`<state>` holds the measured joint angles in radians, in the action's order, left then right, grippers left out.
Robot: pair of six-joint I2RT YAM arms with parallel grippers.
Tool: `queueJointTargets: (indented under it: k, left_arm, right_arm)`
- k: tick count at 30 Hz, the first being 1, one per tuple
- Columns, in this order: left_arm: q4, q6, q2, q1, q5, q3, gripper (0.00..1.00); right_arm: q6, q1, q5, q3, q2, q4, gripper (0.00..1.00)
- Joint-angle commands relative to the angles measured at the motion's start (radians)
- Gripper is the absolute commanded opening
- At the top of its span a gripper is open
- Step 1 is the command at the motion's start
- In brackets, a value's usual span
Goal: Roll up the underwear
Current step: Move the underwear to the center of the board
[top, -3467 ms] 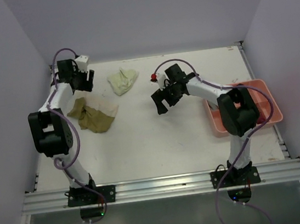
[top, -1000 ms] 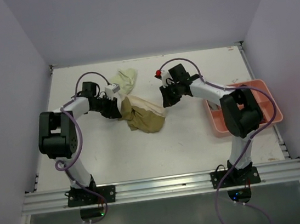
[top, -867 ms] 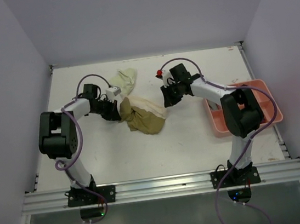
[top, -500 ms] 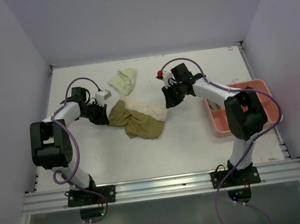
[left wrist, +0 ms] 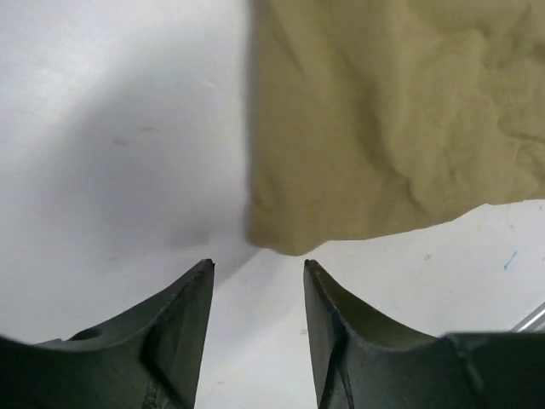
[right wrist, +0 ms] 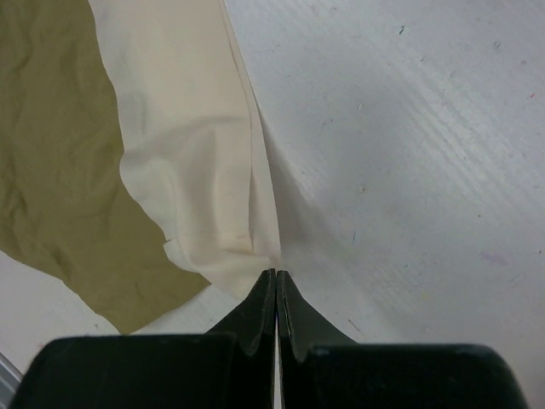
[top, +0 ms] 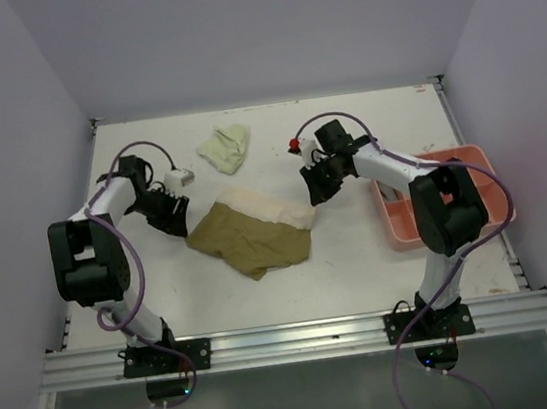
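A second ago the olive-tan underwear [top: 250, 240] was a crumpled bundle gripped by the left pincer [top: 168, 216]. It now lies pulled out nearly flat, and that pincer has let go and backed off. Its jaws stand well apart with nothing between them, and the cloth's nearest corner sits just ahead of the fingertips. The right pincer [top: 314, 193] is pressed closed, seemingly nipping the corner of the underwear's cream part [top: 276, 207], which runs away from its tips alongside the olive part. The pale yellow-green underwear [top: 224, 147] lies on the desk [top: 361, 253], beyond and between the two pincers, untouched. Spreading looks done. Rolling probably comes next.
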<state>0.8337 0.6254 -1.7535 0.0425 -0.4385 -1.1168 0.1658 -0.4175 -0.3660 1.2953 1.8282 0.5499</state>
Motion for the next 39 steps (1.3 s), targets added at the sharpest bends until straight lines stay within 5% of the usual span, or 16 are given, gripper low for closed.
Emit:
queueJointTargets:
  k: [1, 8, 15, 26, 39]
  left_arm:
    - [-0.051, -0.002, 0.019, 0.065, -0.144, -0.173, 0.54]
    - [-0.209, -0.182, -0.233, -0.059, -0.219, -0.451, 0.55]
    - [-0.311, -0.305, -0.403, -0.133, -0.239, -0.554, 0.49]
    - [-0.387, -0.372, -0.463, -0.19, -0.319, -0.509, 0.44]
    - [-0.338, -0.404, -0.486, -0.19, -0.318, -0.503, 0.27]
  right_arm:
    - [0.063, 0.006, -0.002, 0.002, 0.045, 0.056, 0.0]
    - [0.093, 0.02, 0.018, 0.012, 0.117, 0.076, 0.0]
    - [0.1, 0.032, 0.012, 0.019, 0.121, 0.088, 0.0]
    - [0.104, 0.036, 0.007, 0.056, 0.134, 0.116, 0.0]
    - [0.109, 0.045, -0.001, 0.062, 0.132, 0.131, 0.0]
